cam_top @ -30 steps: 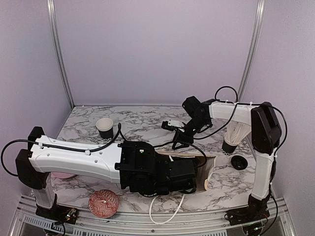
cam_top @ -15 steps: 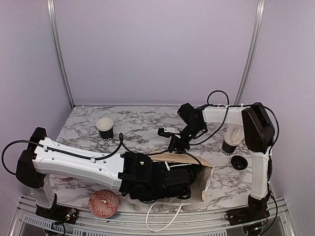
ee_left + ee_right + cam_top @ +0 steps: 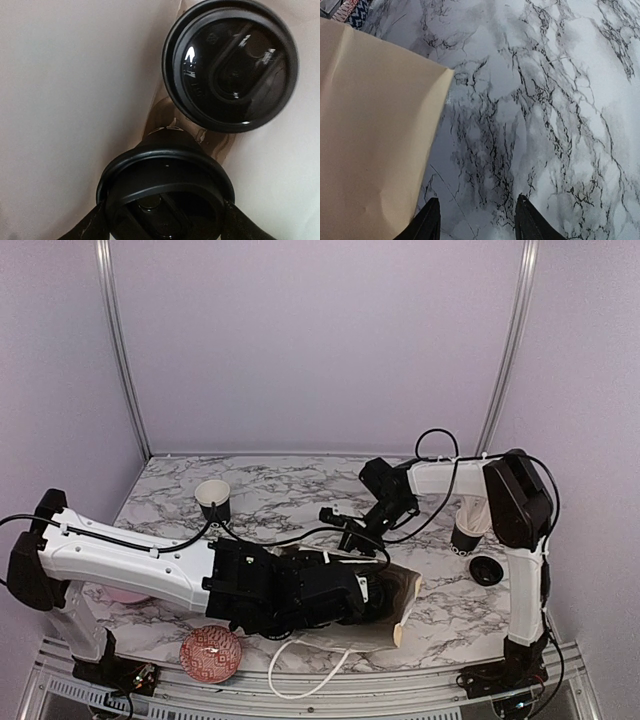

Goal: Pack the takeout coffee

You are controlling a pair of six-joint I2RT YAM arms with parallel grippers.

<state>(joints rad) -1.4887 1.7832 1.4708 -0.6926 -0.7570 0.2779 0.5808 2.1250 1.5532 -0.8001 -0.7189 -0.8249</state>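
Two lidded cups [image 3: 231, 64] [image 3: 165, 192], one open cup [image 3: 213, 500], one bag [image 3: 365, 130]

Top view looks down from behind over the whole bench [image 3: 290, 495]; left wrist sits close inside the paper bag [image 3: 408, 590], right wrist close above its far edge.

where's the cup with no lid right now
In the top view, the lidless black cup stands upright at the back left of the table, just beyond the left arm and apart from the paper bag.
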